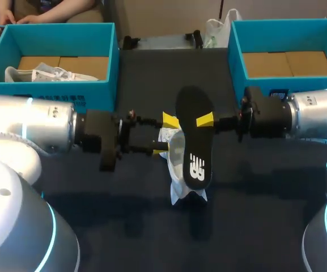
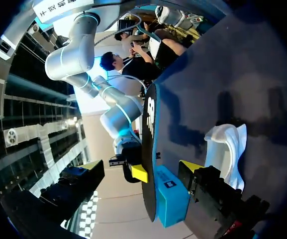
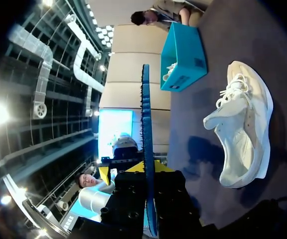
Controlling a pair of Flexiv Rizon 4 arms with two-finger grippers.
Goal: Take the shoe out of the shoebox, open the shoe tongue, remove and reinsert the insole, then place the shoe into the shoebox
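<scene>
A black insole (image 1: pixel 194 136) is held up roughly flat over the middle of the table. My right gripper (image 1: pixel 204 120) is shut on its right side; in the right wrist view the insole (image 3: pixel 145 124) runs edge-on between the yellow tips of that gripper (image 3: pixel 147 167). My left gripper (image 1: pixel 166 134) stands open at the insole's left side. In the left wrist view its fingers (image 2: pixel 91 172) are spread wide with the insole (image 2: pixel 150 149) in the gap, touching neither. The white shoe (image 1: pixel 177 167) lies on the table under the insole, also visible as the shoe (image 3: pixel 245 134) beside my right gripper.
A teal shoebox (image 1: pixel 103 85) at the back left holds another white shoe (image 1: pixel 44 73). A second teal box (image 1: pixel 237 62) stands at the back right with only cardboard on its floor. The table is covered with a dark cloth (image 1: pixel 254 226).
</scene>
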